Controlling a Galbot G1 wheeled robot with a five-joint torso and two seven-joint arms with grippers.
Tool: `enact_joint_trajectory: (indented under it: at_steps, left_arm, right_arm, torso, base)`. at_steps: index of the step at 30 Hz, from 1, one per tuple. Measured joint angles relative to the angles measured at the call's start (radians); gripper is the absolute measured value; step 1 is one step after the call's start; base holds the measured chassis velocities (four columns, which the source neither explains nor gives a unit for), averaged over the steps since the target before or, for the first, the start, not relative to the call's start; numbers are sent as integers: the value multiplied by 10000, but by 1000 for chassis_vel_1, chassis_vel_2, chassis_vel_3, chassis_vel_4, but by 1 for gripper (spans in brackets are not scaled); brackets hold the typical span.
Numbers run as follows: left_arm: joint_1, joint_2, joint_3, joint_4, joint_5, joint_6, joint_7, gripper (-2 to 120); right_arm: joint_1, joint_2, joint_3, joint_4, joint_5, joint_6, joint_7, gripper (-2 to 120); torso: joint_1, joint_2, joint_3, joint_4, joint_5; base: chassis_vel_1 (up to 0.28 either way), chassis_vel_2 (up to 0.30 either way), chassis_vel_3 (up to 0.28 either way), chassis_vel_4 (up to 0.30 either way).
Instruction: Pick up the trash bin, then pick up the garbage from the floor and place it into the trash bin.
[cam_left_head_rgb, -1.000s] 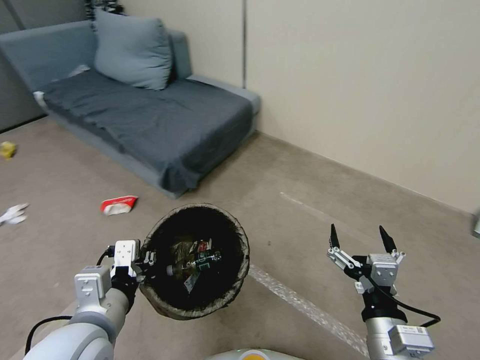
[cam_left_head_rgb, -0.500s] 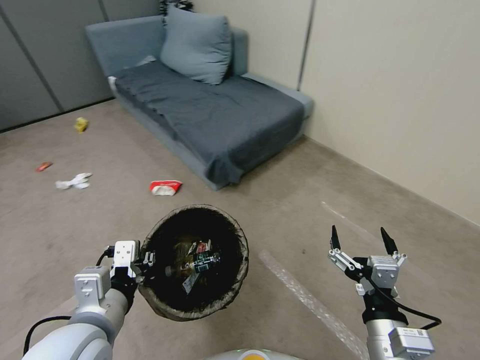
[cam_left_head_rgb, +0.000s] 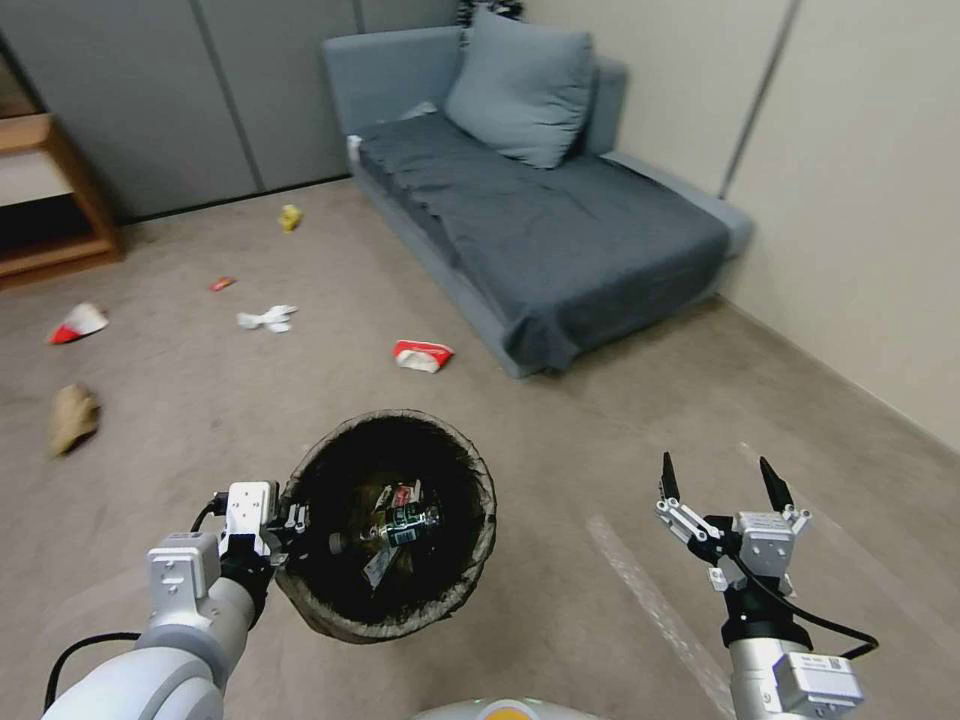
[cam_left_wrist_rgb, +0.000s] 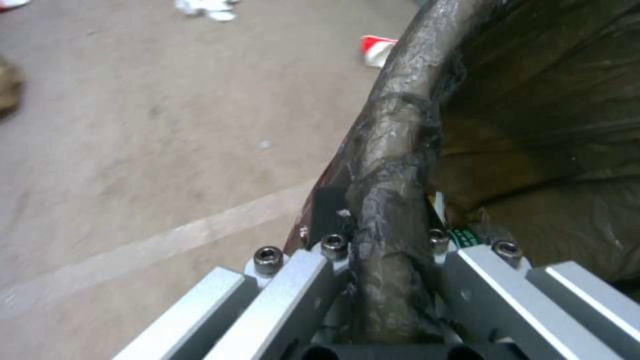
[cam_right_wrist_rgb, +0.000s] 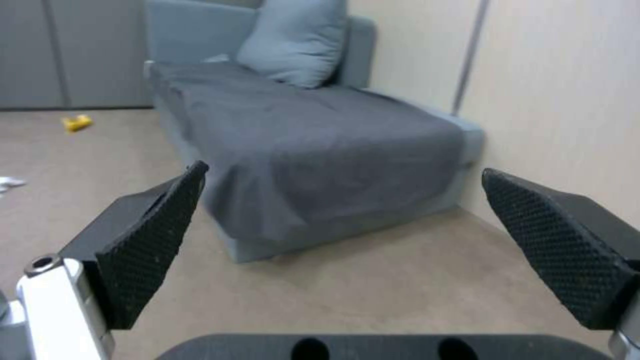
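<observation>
Two hands: left hand (cam_left_head_rgb: 296, 520) pinching trash bin (cam_left_head_rgb: 480, 520) rim; right hand (cam_left_head_rgb: 718, 478) spread, floor (cam_left_head_rgb: 560, 440) clear ahead.

A grey sofa (cam_left_head_rgb: 560, 230) stands against a beige wall (cam_left_head_rgb: 860, 180), with a grey cushion (cam_left_head_rgb: 522, 88) propped at its far end. Left of the sofa, grey panels (cam_left_head_rgb: 200, 90) and a wooden shelf (cam_left_head_rgb: 50, 200) edge the beige carpet (cam_left_head_rgb: 200, 400).

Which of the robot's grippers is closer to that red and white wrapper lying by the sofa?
Left. The left gripper, holding the trash bin, is nearer the wrapper; the open right gripper hovers farther right.
</observation>
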Motion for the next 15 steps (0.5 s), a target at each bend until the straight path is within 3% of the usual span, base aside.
enact_joint_trajectory:
  at_steps: [15]
  left_arm:
    - [36,-26,-3,0,12,0,17,1]
  right_arm:
    - [101,-84,-87,-65,17,-205,136,100]
  torso:
    - [0,0,0,0,0]
  base:
    - [126,124,128,129]
